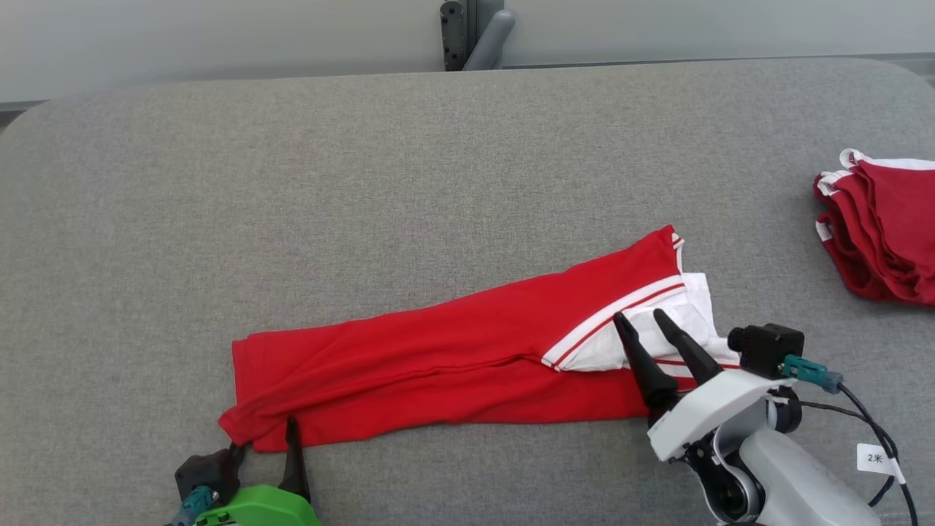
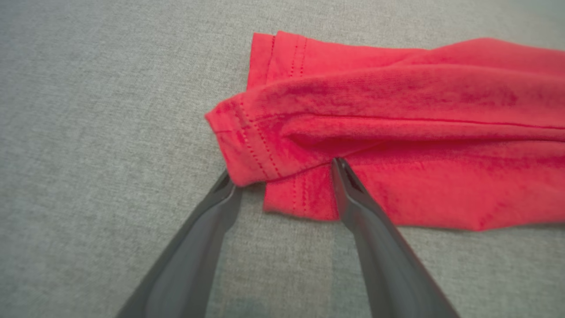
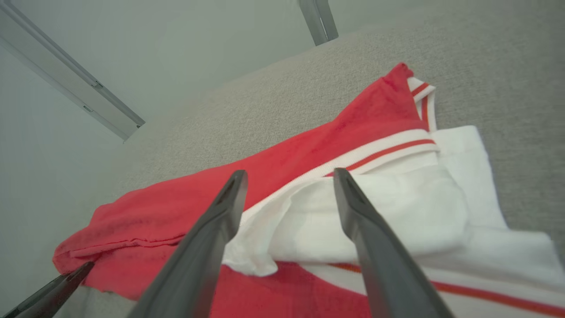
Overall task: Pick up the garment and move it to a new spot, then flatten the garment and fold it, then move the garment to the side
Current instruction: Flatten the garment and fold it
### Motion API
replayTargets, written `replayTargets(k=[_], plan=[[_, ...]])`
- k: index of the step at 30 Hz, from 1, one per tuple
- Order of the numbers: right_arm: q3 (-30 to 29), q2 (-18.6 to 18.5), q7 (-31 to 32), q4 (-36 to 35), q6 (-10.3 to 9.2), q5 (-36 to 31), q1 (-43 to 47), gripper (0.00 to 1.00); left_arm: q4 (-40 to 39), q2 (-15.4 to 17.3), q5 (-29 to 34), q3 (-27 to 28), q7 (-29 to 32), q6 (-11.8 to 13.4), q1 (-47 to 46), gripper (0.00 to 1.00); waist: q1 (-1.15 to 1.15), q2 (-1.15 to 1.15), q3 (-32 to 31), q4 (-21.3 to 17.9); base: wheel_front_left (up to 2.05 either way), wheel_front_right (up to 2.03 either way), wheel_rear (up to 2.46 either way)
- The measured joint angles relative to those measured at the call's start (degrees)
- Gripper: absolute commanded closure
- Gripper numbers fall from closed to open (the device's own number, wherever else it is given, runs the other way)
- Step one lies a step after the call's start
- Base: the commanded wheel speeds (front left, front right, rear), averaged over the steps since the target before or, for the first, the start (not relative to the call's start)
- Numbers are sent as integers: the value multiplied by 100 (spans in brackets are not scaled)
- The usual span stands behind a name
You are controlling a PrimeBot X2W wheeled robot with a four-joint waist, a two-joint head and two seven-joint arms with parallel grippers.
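Both ends of the garment [image 1: 438, 358] are covered: your left end effector [image 2: 282, 170] straddles its hem corner, your right end effector [image 1: 639, 315] hangs over its collar. Both stand wide and hold nothing. The garment lies as a strip on the counter [image 1: 365, 183], likely ready for an end-to-end fold.

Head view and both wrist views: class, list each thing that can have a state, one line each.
red garment: folded into a long strip, lying unheld.
left gripper: jaws open at the garment's hem end.
right gripper: jaws open over its white end.
pile of red garments: folded, stacked at the right.
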Motion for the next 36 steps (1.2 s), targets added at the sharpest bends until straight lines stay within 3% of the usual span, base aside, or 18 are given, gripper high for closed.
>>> replayTargets(k=[3, 10, 15, 21, 25, 35, 36], plan=[[45, -193, 0, 9, 0, -243, -62, 0, 41, 1, -21, -58, -4, -5, -16, 0, 0, 0, 28, -20, 0, 0, 0], [809, -1133, 324, -36, -1, -1095, -883, 0, 112, 11, -58, -147, -13, -16, -118, 0, 0, 0, 110, -39, 0, 0, 0], [2028, -2105, 955, -590, 0, -1494, -1595, 0, 120, 21, -236, -278, -24, -15, -161, 0, 0, 0, 153, -5, 0, 0, 0], [3556, -2959, 1564, -1334, 2, -945, -2170, 0, 110, 21, -360, -399, -25, 23, -166, 0, 0, 0, 185, 61, 0, 0, 0], [3961, -3064, 1540, -1359, 2, -823, -2465, 0, 101, 21, -441, -455, -25, 30, -197, 0, 0, 0, 236, 101, 0, 0, 0], [4381, -2881, 1548, -1133, 2, -847, -2828, 0, 86, 18, -535, -545, -37, 60, -318, 0, 0, 0, 429, 273, 0, 0, 0], [4395, -2871, 1564, -1124, 2, -849, -2840, 4, 85, 13, -546, -544, -41, 62, -326, 0, 0, 0, 444, 295, 0, 0, 0]])
